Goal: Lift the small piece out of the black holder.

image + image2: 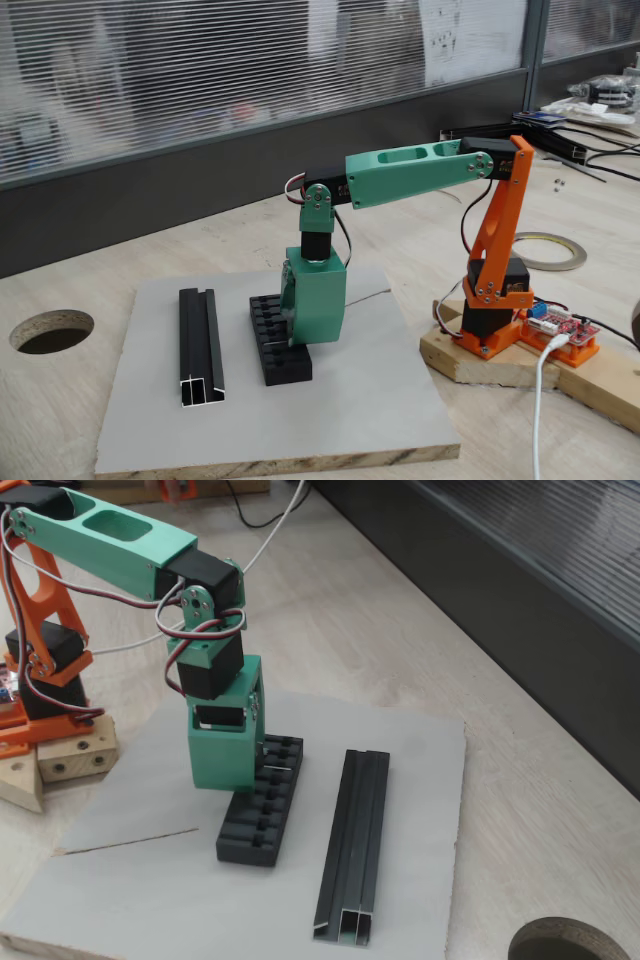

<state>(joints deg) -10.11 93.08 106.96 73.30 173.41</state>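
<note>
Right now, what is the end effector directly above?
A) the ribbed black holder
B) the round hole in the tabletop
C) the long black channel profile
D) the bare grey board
A: in both fixed views the green end effector points straight down onto the ribbed black holder, while the channel profile lies apart beside it.

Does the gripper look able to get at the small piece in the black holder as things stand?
Probably yes. The gripper is down on the black holder, with nothing in between; the channel profile lies apart. The piece itself is too small to make out.
</note>
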